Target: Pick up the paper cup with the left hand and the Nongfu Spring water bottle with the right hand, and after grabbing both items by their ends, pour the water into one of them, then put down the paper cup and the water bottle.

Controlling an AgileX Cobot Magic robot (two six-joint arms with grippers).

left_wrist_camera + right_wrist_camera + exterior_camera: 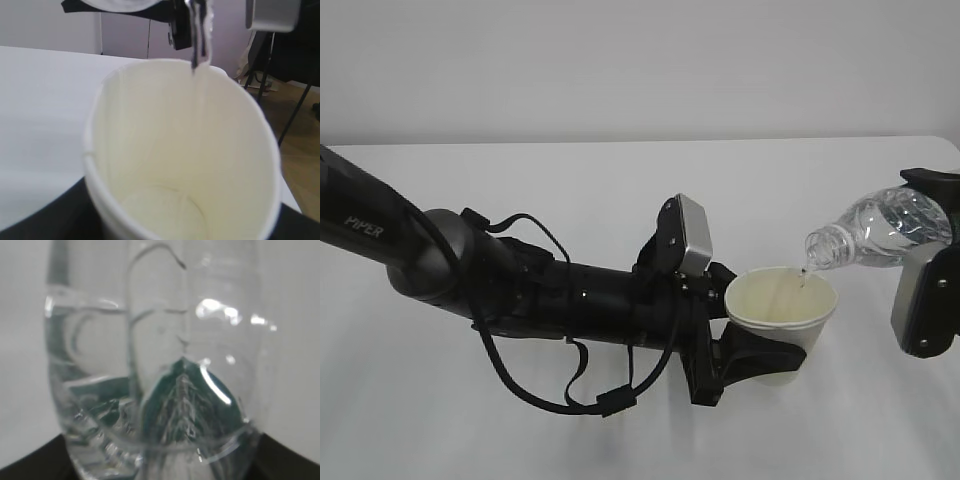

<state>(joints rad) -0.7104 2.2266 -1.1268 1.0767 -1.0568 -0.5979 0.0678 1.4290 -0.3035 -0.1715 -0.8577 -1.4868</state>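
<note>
Left end effector holds paper cup above white table.

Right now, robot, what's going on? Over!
Left gripper shut on paper cup. Right gripper shut on water bottle, tilted, water pouring in. Nothing in the way.

soft, even, bright light washes the white table with only faint shadows under the arm. the left wrist view is blurred at close range, and the right wrist view shows small glare spots on the out-of-focus bottle.
</note>
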